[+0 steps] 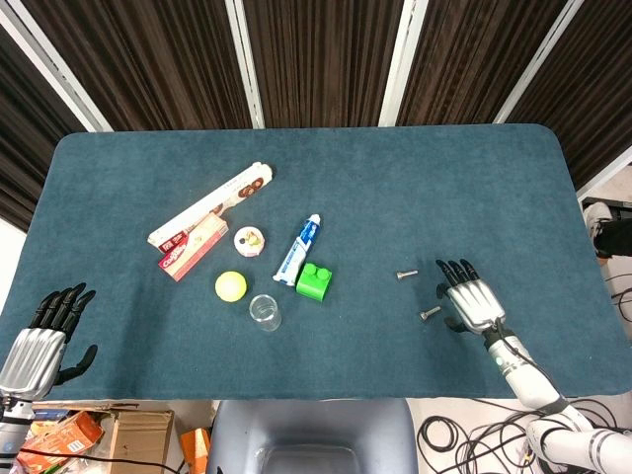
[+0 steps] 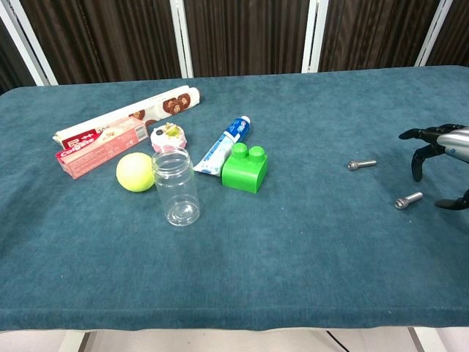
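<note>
Right hand (image 1: 474,302) open, fingers spread, just right of near bolt (image 1: 430,314); bolt's axis runs lower-left to upper-right, head lower-left. Left hand (image 1: 44,336) open at lower left.

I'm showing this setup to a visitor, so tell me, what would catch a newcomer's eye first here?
Probably the bright green block and the yellow ball, vivid against the dark teal table, clustered left of centre with a clear jar and a toothpaste tube. Next, the right hand, open, hovering beside two small metal bolts on the right.

Robot lab — felt-topped test table (image 1: 395,178), floor cables (image 1: 474,439), cardboard boxes (image 1: 128,434).
</note>
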Controlling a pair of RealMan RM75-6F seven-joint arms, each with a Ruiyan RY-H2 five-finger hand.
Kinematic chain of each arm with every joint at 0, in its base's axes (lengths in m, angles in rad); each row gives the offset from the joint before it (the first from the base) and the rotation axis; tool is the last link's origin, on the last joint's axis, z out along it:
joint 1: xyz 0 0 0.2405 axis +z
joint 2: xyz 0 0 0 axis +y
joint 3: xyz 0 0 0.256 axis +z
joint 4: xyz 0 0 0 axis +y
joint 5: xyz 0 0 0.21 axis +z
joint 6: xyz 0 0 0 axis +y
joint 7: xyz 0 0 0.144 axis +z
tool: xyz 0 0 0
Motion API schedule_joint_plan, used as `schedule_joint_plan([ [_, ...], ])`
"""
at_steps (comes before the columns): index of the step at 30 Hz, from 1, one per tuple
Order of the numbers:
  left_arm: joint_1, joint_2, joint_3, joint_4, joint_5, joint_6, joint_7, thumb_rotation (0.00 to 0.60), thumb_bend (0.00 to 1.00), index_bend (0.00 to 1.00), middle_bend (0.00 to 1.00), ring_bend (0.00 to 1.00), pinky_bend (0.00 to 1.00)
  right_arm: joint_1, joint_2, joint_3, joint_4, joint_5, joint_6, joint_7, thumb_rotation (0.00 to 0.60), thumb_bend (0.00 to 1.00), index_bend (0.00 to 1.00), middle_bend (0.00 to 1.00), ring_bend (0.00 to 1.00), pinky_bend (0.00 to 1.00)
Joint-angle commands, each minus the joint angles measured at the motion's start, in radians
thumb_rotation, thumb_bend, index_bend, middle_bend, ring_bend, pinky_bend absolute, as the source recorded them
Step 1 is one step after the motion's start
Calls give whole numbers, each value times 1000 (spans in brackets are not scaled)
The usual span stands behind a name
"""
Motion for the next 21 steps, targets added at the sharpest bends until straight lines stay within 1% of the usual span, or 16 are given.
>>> schedule_joint_plan([
  [1,-3,-1,-2,1,-4,-5,-1,600,377,0,0,0,79,3,-2,-4,4,-4,-2,4,600,182,460,0,0,0],
  [6,-9,-2,-3,1,-7,-15,1,600,378,0,0,0,79,15,-19,-2,31,7,-21,7,600,182,493,0,0,0],
  [10,-9,-2,-3,-1,-6,-15,2,600,378,0,0,0,79,28,-33,4,52,12,-41,41,600,182,512,0,0,0],
  [14,-6,-1,-2,-2,-2,-6,1,600,377,0,0,0,79,33,-41,0,69,8,-44,51,600,185,516,0,0,0],
  [19,-11,8,8,-2,15,-14,-28,600,378,0,0,0,78,40,-45,-3,76,8,-59,72,600,228,518,0,0,0],
  [21,-10,7,7,-1,13,-11,-27,600,377,0,0,0,78,44,-47,-6,78,8,-65,76,600,276,518,0,0,0],
])
